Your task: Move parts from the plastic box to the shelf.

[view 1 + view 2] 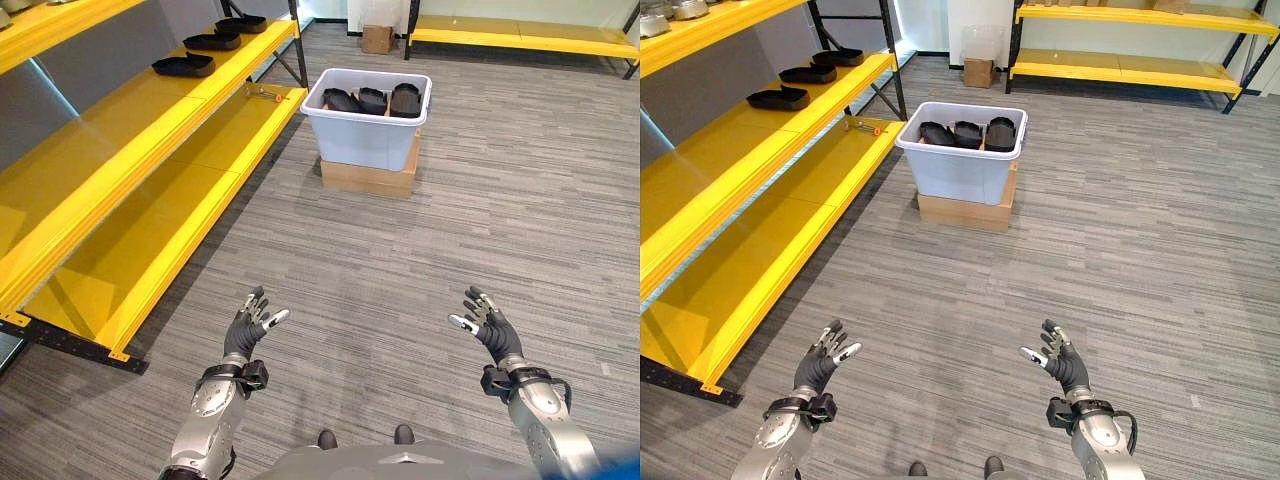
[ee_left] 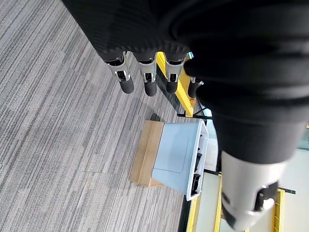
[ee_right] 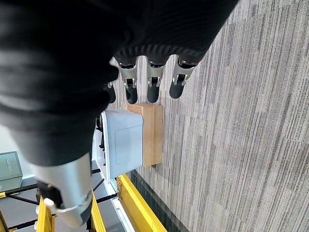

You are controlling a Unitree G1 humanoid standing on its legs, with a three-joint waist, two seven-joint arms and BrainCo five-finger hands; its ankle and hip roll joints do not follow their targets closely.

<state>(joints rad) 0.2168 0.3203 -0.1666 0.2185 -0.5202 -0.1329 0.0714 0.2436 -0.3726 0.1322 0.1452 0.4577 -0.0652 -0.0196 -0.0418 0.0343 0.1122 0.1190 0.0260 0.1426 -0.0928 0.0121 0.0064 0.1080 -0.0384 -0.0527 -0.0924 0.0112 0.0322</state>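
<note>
A pale plastic box [image 1: 365,135] stands on a flat cardboard carton [image 1: 368,178] on the floor ahead. Three black parts [image 1: 372,100] lie inside it. On the yellow shelf [image 1: 150,130] at the left, three more black parts [image 1: 184,65] rest in a row on the middle level. My left hand [image 1: 250,325] hovers low near me, fingers straight and empty. My right hand [image 1: 485,322] mirrors it, open and empty. Both are far short of the box. The box [image 2: 181,157] shows past the left fingers, and the box [image 3: 123,142] past the right ones.
A small metal piece [image 1: 262,94] lies on the shelf's lower level near the box. A second yellow shelf [image 1: 1140,50] runs along the far wall with a small cardboard box [image 1: 978,71] beside it. Grey striped floor lies between me and the box.
</note>
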